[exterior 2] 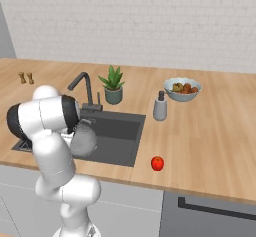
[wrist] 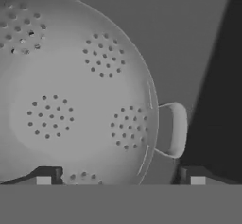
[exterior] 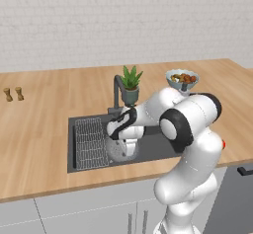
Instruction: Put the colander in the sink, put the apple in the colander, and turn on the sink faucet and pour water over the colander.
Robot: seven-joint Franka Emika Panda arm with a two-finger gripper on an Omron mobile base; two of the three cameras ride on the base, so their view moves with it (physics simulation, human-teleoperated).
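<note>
The silver colander [wrist: 71,100] lies in the dark sink [exterior: 160,149], right of the wire rack [exterior: 90,141], its loop handle [wrist: 172,129] pointing toward the basin wall. My gripper [wrist: 120,179] hangs just above its rim, open, with the fingertips [wrist: 43,178] spread wide on either side of the rim and nothing held. From the base views the hand reaches down over the colander [exterior: 114,153] [exterior 2: 84,140]. The red apple [exterior 2: 157,163] rests on the counter near the front edge, right of the sink [exterior 2: 122,131]. Behind the basin stands the dark faucet [exterior: 117,91] [exterior 2: 84,83], with no water showing.
A potted plant [exterior: 131,85] stands next to the faucet. On the counter to the right are a soap dispenser [exterior 2: 160,106] and a fruit bowl [exterior 2: 182,88]. Two small shakers [exterior: 13,94] sit far left. My arm's elbow [exterior: 190,119] looms over the sink's right side.
</note>
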